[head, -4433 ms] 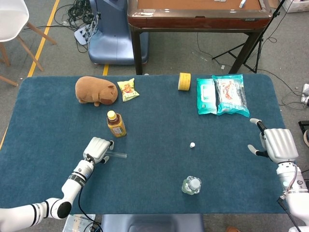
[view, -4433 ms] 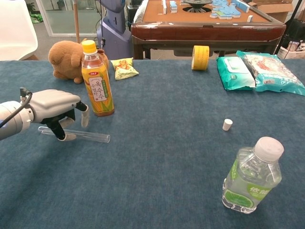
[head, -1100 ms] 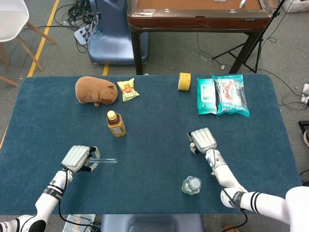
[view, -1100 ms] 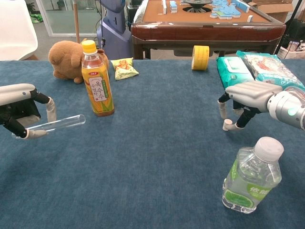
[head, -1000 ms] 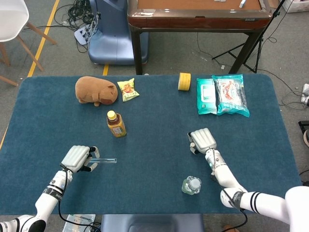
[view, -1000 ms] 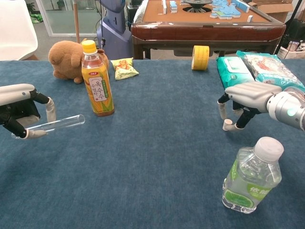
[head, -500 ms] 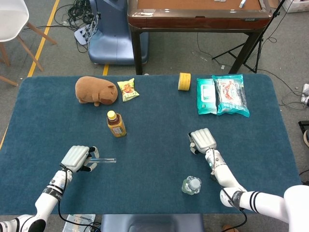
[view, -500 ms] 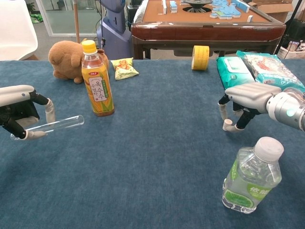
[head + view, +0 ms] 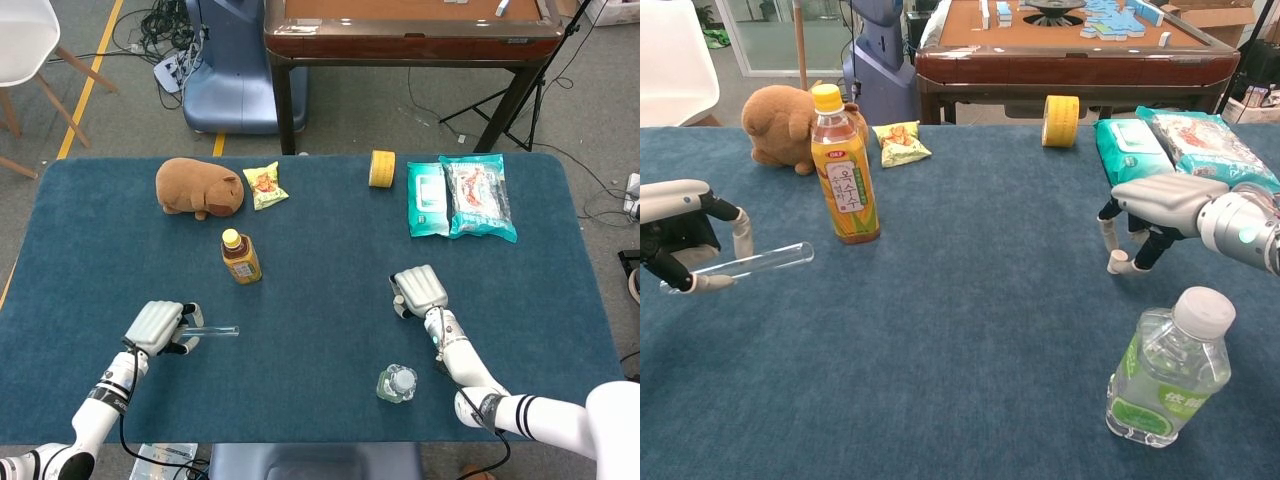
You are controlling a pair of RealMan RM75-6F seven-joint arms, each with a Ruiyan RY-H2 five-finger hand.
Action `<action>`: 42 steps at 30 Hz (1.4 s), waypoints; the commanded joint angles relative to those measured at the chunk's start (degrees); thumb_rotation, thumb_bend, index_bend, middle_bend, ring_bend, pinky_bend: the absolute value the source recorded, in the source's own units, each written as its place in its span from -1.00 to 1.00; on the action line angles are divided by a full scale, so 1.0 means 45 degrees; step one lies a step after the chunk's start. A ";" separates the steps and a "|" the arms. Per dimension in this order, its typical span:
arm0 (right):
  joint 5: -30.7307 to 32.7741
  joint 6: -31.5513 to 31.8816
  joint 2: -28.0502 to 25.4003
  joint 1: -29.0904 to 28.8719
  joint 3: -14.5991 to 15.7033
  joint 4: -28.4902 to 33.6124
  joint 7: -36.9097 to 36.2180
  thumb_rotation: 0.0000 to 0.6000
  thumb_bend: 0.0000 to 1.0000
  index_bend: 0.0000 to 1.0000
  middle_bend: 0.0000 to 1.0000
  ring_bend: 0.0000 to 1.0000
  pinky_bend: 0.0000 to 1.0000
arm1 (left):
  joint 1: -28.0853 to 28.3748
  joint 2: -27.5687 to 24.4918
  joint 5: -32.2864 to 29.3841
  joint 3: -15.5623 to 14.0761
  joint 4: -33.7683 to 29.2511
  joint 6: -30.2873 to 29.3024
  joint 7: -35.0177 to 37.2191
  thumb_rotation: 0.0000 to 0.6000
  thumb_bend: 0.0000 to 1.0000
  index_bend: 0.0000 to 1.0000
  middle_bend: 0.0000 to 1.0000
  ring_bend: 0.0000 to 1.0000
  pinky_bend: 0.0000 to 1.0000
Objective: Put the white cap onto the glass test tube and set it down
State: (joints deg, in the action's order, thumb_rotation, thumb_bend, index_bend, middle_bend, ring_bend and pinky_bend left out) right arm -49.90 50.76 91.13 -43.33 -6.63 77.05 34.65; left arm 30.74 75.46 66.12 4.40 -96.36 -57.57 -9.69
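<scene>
A desk [image 9: 330, 330] covered in dark blue felt-like cloth fills the foreground. Behind it stands a brown wooden game table [image 9: 410, 30] with dark legs; the chest view shows tiles on its top. Left of that sits a blue-grey machine base [image 9: 240, 70], with a tangle of black cables [image 9: 170, 25] lying near it on the grey floor [image 9: 110, 120]. A yellow floor line [image 9: 92, 78] runs diagonally at left, beside a white chair [image 9: 25, 45] with wooden legs. A black tripod stand [image 9: 520, 90] rises at right. The lighting is even.
</scene>
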 commanded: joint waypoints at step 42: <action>-0.3860 0.1928 -0.3166 -0.0780 -0.1825 0.7738 -0.1420 1.00 -0.27 0.26 0.98 1.00 1.00 | 0.1164 -0.1746 -0.0853 0.1590 -0.2632 0.1707 0.2685 1.00 -0.33 0.28 0.87 0.86 0.96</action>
State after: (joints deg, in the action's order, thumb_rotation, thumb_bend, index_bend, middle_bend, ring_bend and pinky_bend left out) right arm -67.31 59.21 76.61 -46.57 -14.63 111.68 28.00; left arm 35.82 67.46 62.45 11.44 -108.09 -49.99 2.34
